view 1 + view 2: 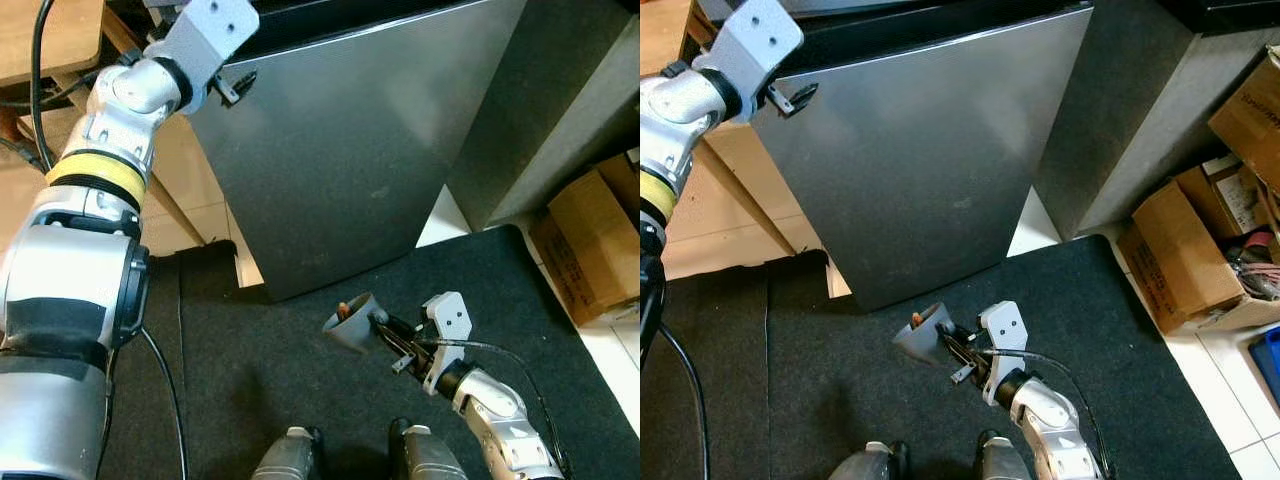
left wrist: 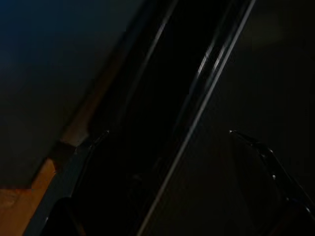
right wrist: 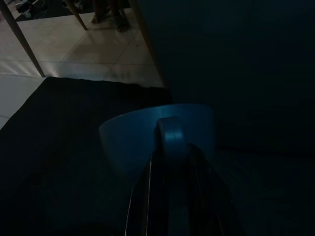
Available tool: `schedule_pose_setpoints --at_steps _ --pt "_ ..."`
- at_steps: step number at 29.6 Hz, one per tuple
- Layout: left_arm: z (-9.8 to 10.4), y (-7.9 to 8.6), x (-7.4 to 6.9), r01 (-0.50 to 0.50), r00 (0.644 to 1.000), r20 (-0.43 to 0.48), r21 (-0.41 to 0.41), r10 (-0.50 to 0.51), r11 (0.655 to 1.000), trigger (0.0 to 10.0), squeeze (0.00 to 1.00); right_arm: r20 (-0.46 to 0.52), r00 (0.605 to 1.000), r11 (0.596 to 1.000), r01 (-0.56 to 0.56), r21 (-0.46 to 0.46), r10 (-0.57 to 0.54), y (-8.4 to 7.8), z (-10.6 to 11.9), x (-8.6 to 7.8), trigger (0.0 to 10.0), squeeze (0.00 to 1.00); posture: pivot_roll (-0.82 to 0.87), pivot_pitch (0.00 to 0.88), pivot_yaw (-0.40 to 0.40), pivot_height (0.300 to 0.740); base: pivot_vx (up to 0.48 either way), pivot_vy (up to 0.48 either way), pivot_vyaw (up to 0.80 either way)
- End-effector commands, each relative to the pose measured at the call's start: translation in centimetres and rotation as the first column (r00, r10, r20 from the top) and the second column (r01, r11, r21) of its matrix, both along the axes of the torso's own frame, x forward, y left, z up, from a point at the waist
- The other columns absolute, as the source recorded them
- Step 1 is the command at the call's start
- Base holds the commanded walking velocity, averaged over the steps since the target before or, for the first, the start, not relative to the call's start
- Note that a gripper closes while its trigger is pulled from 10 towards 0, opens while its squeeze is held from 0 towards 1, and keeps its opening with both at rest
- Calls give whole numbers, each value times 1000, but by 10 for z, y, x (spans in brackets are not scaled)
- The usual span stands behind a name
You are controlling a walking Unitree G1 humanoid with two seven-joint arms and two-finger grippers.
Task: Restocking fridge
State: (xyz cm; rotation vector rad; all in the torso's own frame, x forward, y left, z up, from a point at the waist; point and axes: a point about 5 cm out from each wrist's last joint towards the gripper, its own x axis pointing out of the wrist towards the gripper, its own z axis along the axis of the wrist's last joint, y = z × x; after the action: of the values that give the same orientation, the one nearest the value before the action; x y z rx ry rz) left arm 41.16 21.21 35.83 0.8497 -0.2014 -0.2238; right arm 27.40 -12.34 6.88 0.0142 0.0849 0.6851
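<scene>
The grey fridge door (image 1: 350, 150) stands shut right in front of me. My left arm is raised to its upper left corner, where my left gripper (image 1: 237, 86) sits at the door's edge. In the dark left wrist view its two fingers (image 2: 88, 145) stand apart on either side of a dark seam. Low in front, my right gripper (image 1: 388, 338) is shut on the handle of a grey-blue cup (image 1: 350, 320), held tilted just above the mat. Something small and orange shows inside the cup. The right wrist view has the cup (image 3: 157, 132) with its handle between the fingers.
A black mat (image 1: 250, 390) covers the floor under my feet (image 1: 290, 455). Open cardboard boxes (image 1: 1185, 250) with clutter stand at the right by a dark cabinet (image 1: 540, 110). A wooden table leg (image 1: 185, 210) and pale tiles lie left of the fridge.
</scene>
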Motion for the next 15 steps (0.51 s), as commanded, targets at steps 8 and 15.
schedule_pose_setpoints --at_steps 8,15 --pt "-17 23 -2 -67 995 -70 -18 65 998 10000 0 -21 1000 1000 -1 -1 1 -2 -5 -10 10000 0 -128 316 43 740 0 0 0" --pt "-26 12 0 -3 994 -111 -53 -2 999 10000 0 -32 999 1000 3 -2 -3 -4 -7 -16 10000 0 -138 331 40 740 0 0 0"
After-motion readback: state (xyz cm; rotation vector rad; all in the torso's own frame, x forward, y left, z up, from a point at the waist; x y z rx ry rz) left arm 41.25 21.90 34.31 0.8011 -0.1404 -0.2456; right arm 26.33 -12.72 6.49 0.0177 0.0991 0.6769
